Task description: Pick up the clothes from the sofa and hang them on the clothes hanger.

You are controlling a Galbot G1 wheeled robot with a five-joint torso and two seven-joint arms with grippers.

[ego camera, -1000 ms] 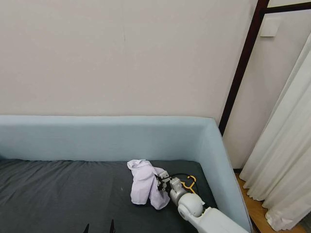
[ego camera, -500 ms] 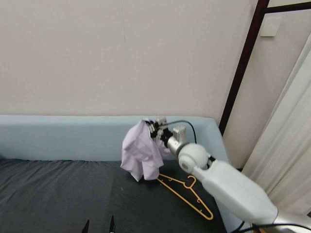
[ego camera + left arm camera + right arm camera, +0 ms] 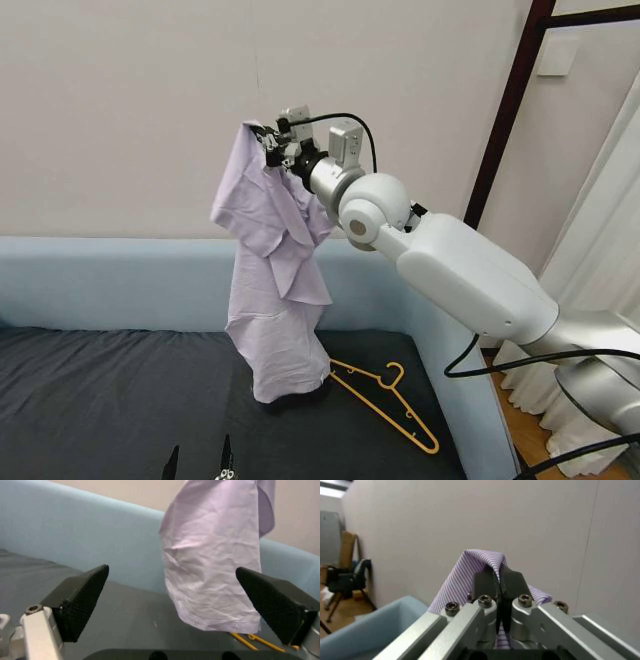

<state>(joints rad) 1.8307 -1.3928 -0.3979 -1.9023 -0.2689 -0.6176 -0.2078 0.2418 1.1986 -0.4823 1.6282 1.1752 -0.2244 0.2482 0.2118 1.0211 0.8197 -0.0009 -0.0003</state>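
A pale lilac striped shirt (image 3: 272,290) hangs full length in front of the wall, its hem just above the dark sofa seat (image 3: 110,400). My right gripper (image 3: 270,147) is shut on the shirt's top fold, high above the sofa back; the right wrist view shows the striped cloth (image 3: 470,568) pinched between the closed fingers. A yellow clothes hanger (image 3: 388,400) lies flat on the seat by the right armrest. My left gripper (image 3: 198,470) sits low at the front edge of the seat, open, with the shirt (image 3: 215,562) hanging well beyond its fingers (image 3: 80,596).
The sofa has a light blue back (image 3: 150,285) and right armrest (image 3: 455,370). A dark wooden post (image 3: 500,130) and white curtains (image 3: 590,330) stand to the right. The seat's left half is free.
My right arm has risen from the sofa seat to well above the backrest, lifting the shirt so it unfolds and hangs. The hanger under it is uncovered. The left gripper has stayed put.
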